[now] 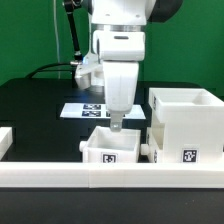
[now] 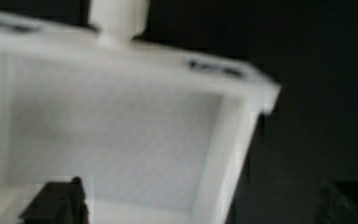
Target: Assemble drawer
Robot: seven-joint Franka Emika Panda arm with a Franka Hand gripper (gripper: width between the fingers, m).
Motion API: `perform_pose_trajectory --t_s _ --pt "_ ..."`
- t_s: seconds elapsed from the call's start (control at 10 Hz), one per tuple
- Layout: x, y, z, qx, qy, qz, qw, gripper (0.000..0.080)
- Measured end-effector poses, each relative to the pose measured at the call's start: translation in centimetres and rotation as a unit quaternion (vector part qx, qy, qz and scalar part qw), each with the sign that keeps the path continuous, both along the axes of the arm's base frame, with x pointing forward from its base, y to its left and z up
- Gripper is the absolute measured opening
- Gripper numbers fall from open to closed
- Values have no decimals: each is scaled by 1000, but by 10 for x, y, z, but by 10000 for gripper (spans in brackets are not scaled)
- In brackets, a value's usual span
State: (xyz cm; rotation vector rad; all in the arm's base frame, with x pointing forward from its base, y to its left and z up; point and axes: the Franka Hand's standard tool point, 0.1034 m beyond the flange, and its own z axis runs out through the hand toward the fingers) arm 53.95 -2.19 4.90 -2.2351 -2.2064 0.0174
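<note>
The fingers [image 2: 55, 200] are held apart over one wall of the small tray [image 1: 110, 148], which is placed on the table [image 1: 35, 95] just beside the housing [image 1: 186, 125], and if they are lowered off-centre, the tray can be pushed or tipped instead of gripped.

White tray [image 1: 95, 150] and white housing [image 1: 170, 135] carry black-and-white square tags [image 1: 189, 155].

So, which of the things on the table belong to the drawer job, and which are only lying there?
For the job:
- small tray
- tall housing
- gripper, open over the small tray

Just lying about:
- marker board
- long white rail at the front
- black table
</note>
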Motion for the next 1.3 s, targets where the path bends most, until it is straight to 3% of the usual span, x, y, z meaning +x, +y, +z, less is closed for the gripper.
perform_pose_trajectory --t_s 0.2,0.6,0.8,1.1,1.2,1.3 --pt "-8 -10 -11 2 10 -8 1000 649" --pt "-9 -7 -24 5 15 -22 1000 649" --pt "-12 -9 -38 7 18 -25 1000 649" --pt "-16 -12 -43 8 22 -29 999 649" --pt "-16 -10 -43 8 23 -36 999 520" --pt "-15 -7 -42 8 23 -45 999 520"
